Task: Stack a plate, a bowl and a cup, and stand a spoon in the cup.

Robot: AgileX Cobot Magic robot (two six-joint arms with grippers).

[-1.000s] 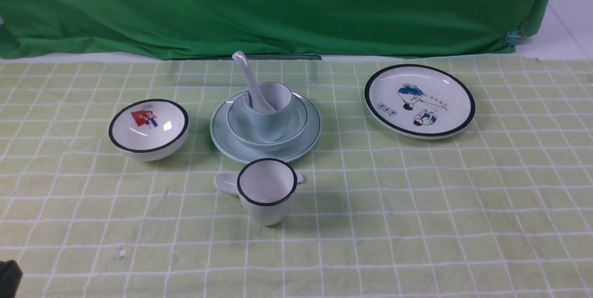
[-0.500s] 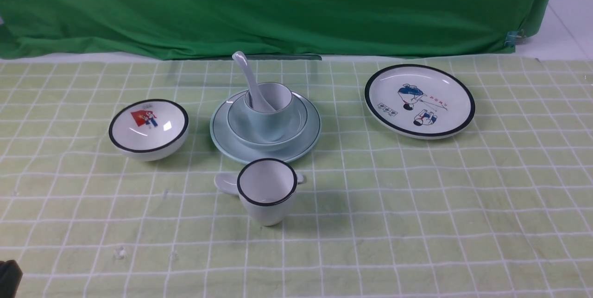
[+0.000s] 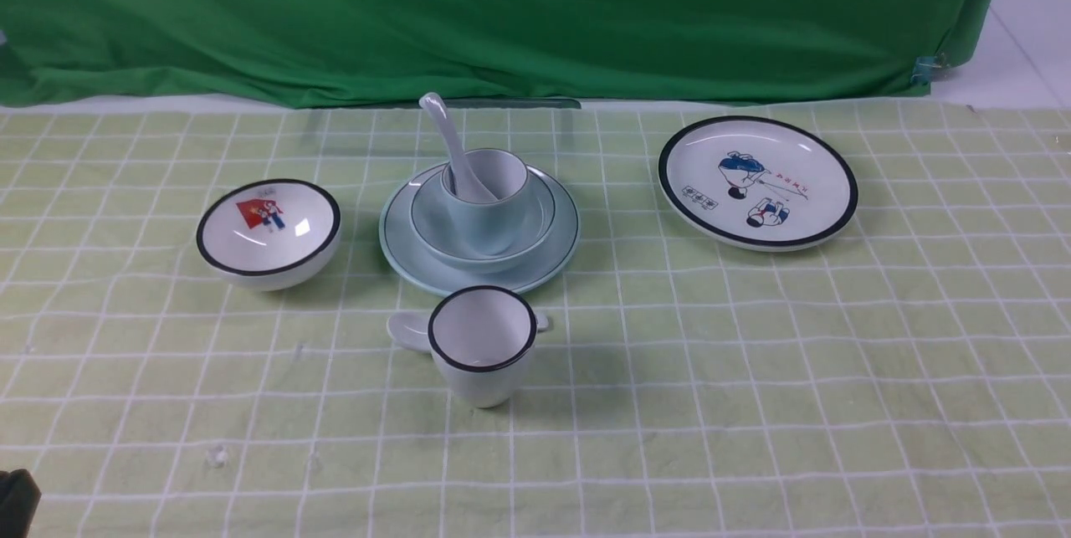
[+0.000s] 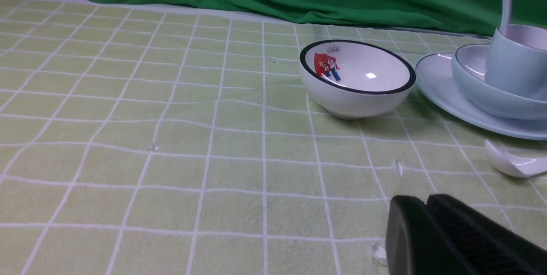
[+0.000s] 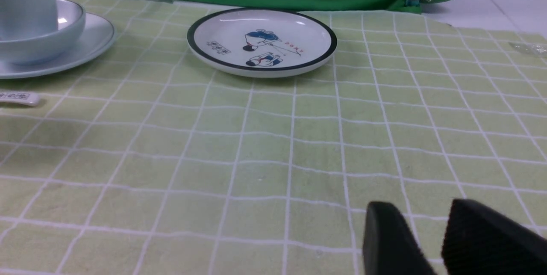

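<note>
Resting low over the table (image 3: pixel 753 404), the left end effector (image 4: pixel 427 206) is clenched on nothing and the right end effector (image 5: pixel 427 223) slightly parted, empty. Farther off, the plate (image 3: pixel 552 258) carries the bowl (image 3: pixel 435 228), the cup (image 3: pixel 489 216) and the leaning spoon (image 3: pixel 448 136).

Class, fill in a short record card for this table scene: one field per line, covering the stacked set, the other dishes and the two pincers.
Stack: pale blue-green plate at the bottom, bowl on it, cup in the bowl
Spoon: stands in the cup, handle leaning up and away
Picture bowl: left of the stack
Picture plate: right of the stack
Black-rimmed cup: in front of the stack
White spoon: lying behind that cup
Left pincer: shut, holding nothing
Right pincer: slightly open, holding nothing
</note>
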